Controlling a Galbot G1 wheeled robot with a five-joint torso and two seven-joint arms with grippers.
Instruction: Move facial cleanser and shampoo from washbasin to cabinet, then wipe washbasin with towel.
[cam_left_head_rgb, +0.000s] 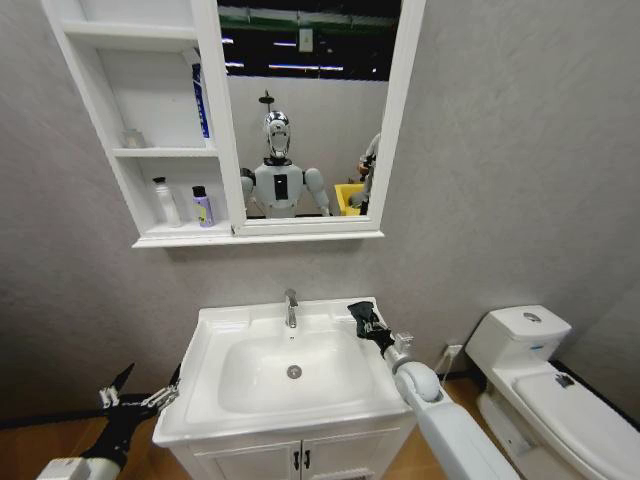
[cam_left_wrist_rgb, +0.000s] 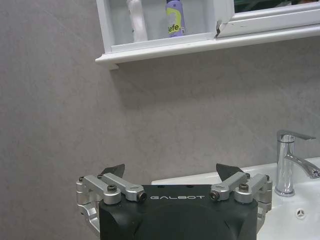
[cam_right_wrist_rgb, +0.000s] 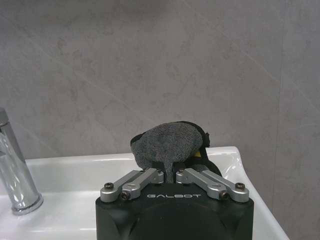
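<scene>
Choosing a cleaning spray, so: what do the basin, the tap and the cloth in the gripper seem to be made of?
The washbasin looks like glazed white ceramic: smooth, with soft reflections. The tap looks like chrome-plated metal: mirror-bright. The towel, pinched in the right gripper, looks like dark grey terry or microfibre: matte and fuzzy.

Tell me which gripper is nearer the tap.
Right. The right gripper, shut on the towel, sits beside the tap on the washbasin's back rim; the left gripper hangs open off its left edge.
</scene>
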